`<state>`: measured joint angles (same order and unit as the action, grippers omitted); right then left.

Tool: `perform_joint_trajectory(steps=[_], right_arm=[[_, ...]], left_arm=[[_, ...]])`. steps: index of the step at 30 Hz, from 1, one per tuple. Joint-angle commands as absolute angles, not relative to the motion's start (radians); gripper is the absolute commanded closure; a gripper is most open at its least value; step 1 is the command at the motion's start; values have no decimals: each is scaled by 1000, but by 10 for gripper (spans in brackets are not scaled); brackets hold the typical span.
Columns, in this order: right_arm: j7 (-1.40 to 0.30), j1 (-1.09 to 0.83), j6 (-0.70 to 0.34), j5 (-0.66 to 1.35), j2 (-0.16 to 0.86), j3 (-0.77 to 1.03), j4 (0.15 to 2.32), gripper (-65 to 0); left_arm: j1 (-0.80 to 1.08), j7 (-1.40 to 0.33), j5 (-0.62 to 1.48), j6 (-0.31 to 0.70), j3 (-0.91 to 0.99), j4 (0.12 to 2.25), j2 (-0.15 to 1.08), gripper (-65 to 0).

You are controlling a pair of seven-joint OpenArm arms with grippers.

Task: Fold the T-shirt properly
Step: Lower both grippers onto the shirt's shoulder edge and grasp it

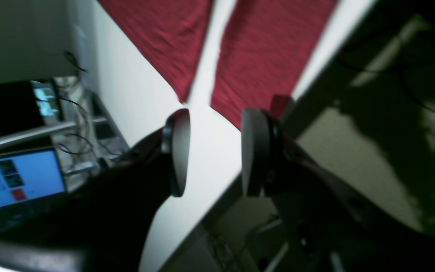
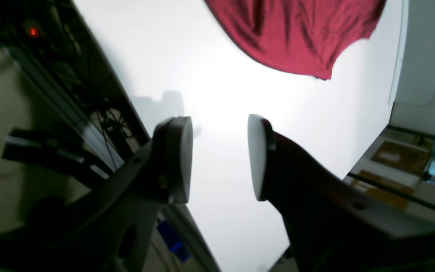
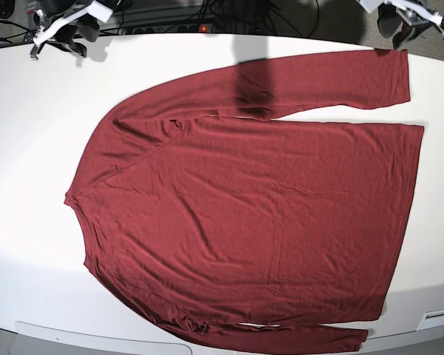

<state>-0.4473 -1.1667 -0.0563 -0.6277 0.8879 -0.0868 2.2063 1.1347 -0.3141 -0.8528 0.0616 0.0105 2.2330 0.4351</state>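
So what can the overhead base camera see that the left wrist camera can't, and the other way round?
Only the base view shows the whole T-shirt spread flat on the white table, both sleeves and the neckline included. Only the left wrist view shows the left gripper up close, jaws open and empty, plus lit computer screens beside the table. Both show the sleeve end lying apart from the shirt's body, a strip of white table between them.

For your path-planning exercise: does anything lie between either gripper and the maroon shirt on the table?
Nothing visible does. Only air separates the open left gripper and the open right gripper from the maroon long-sleeved shirt.
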Motion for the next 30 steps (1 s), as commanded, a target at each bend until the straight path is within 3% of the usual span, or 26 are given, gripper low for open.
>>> perform_joint_trajectory(steps=[1, 12, 14, 17, 19, 25, 30], right_arm=[[-452, -1178, -37, -637, 913, -83, 2210, -248], [-383, -1163, -35, -652, 1014, -82, 2199, -249], [-344, -1136, -36, -651, 1013, -82, 2199, -255], [-310, -1086, -39, -651, 1013, -82, 2199, -359], [-297, -1054, -64, -651, 1011, -83, 2199, -394], [-265, -1025, -113, -580, 999, -83, 2199, -395], [-252, -1025, -113, -576, 926, -83, 2199, -394]], left_arm=[[1133, -305, -862, 47, 12, 2250, 441, -222], [951, -234, -844, 95, 12, 2109, 445, -222], [908, -230, -845, 95, 12, 2054, 458, -222], [855, -221, -849, 96, 12, 1982, 484, -230], [830, -209, -849, 99, 12, 1947, 502, -237], [753, -143, -863, 110, 12, 1859, 570, -237], [654, -107, -846, 110, 12, 1778, 625, -237]])
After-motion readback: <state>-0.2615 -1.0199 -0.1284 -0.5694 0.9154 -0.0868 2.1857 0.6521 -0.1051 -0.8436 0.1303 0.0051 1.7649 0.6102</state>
